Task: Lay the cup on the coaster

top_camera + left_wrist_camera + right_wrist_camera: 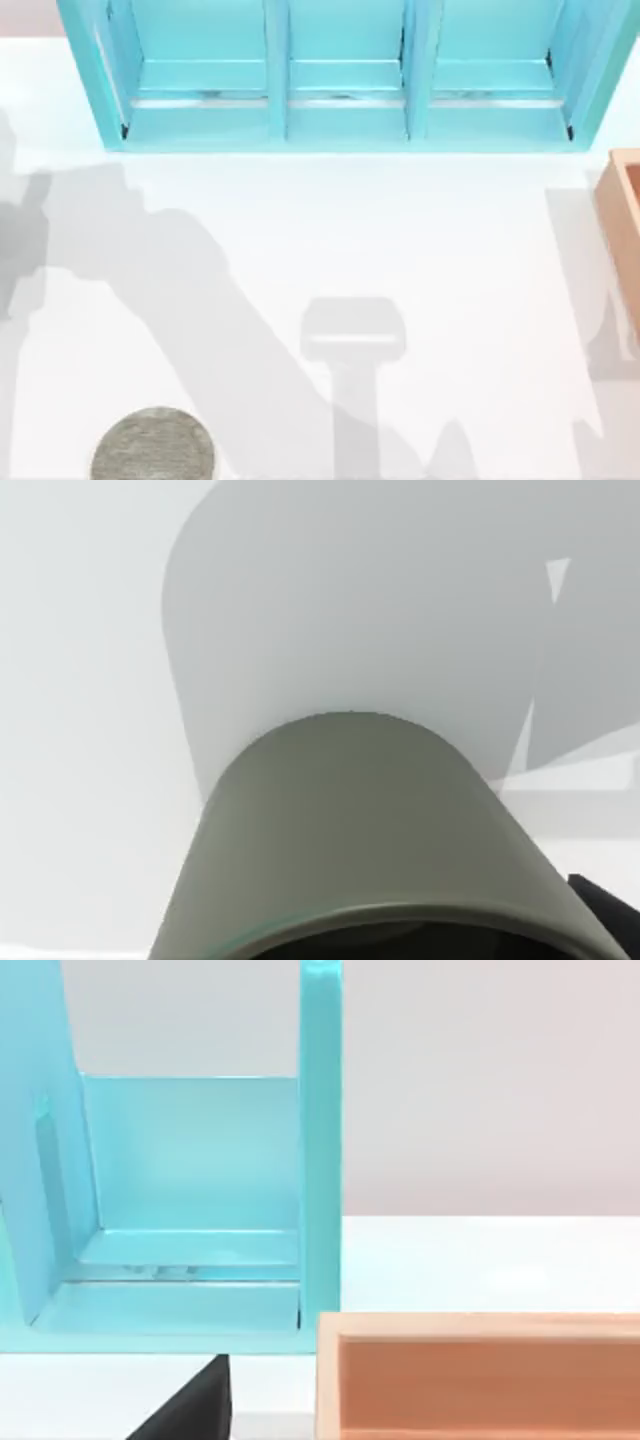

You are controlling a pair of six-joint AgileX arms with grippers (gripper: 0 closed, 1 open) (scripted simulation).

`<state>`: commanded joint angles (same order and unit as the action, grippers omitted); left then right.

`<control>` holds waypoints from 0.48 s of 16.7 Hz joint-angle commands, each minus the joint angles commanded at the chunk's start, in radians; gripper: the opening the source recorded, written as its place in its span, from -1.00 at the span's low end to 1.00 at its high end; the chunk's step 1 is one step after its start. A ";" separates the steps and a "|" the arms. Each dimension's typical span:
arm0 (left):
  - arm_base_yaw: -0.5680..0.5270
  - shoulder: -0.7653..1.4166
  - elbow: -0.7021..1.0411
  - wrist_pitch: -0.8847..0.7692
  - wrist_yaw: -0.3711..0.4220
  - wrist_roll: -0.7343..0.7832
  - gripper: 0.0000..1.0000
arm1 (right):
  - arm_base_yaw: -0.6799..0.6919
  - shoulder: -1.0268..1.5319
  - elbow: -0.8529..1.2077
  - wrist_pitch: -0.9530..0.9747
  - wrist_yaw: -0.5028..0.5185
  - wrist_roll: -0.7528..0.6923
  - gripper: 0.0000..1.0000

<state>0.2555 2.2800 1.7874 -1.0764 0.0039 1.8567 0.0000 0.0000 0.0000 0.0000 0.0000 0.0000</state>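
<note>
The grey-olive cup (350, 840) looms close in the left wrist view, its rim toward the camera and its base toward the white table. My left gripper (390, 948) is around it, and one dark finger (605, 915) lies against the cup's side. The cup throws a broad shadow on the table beyond it. The speckled grey coaster (153, 446) lies flat at the table's front left in the top view, with nothing on it. A dark part of my right gripper (185, 1415) shows near the blue shelf and the wooden box.
A light-blue shelf unit (340, 80) with three bays runs along the back of the table. An orange wooden box (625, 220) stands at the right edge; its long wall (480, 1375) is close in the right wrist view. Arm shadows cross the white table (450, 250).
</note>
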 joint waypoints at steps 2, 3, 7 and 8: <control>0.000 0.000 0.000 0.000 0.000 0.000 -1.00 | 0.000 0.000 0.000 0.000 0.000 0.000 1.00; 0.000 0.000 0.000 0.000 0.000 0.000 -1.00 | 0.000 0.000 0.000 0.000 0.000 0.000 1.00; -0.003 -0.001 -0.001 0.000 0.000 0.001 -1.00 | 0.000 0.000 0.000 0.000 0.000 0.000 1.00; -0.007 -0.005 -0.003 0.000 0.000 -0.007 -1.00 | 0.000 0.000 0.000 0.000 0.000 0.000 1.00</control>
<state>0.2489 2.2755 1.7845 -1.0768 0.0038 1.8494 0.0000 0.0000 0.0000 0.0000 0.0000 0.0000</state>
